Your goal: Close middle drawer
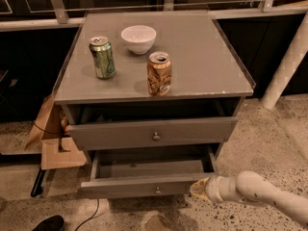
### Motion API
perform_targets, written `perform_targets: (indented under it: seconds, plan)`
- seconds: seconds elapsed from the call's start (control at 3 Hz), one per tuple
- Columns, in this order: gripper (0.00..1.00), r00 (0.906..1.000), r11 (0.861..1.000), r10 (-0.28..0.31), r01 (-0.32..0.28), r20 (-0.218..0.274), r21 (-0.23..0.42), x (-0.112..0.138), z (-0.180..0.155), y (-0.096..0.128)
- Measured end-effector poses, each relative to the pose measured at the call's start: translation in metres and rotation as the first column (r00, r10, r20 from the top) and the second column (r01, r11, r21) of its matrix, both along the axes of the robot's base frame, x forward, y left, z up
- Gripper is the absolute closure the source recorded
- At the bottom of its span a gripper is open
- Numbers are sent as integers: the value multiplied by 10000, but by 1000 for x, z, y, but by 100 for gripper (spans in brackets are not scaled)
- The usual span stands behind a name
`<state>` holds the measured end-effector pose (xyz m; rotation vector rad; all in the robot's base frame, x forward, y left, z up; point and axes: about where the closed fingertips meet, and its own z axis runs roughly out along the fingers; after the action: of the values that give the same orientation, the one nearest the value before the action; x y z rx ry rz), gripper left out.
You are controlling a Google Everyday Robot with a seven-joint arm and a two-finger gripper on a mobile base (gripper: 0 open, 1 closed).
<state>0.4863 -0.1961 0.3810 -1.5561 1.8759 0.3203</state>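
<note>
The middle drawer (144, 184) is a grey drawer with a small round knob (157, 190), pulled out below the top drawer (154, 133). Its inside looks empty. My gripper (199, 189) is on the white arm (260, 190) that comes in from the lower right. It is at the right end of the middle drawer's front and appears to touch it. The lowest drawer is hidden under the open one.
On the cabinet top (202, 57) stand a green can (102, 57), a white bowl (138, 38) and a brown can (159, 73). The top drawer stands slightly ajar. A cardboard box (50, 138) sits left of the cabinet, and a white post (288, 61) stands at the right.
</note>
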Motion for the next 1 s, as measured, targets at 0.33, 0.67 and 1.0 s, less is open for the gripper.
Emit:
perform_targets:
  seconds: [0.33,0.67,1.0]
  plan:
    - [100,9975,9998,-112,124,697,-166,28,2,-4]
    - [100,9975,9998,-112,124,697,-166,28,2,-4]
    - [100,9917,9999,-109,125,1284,-118,41,-3,-3]
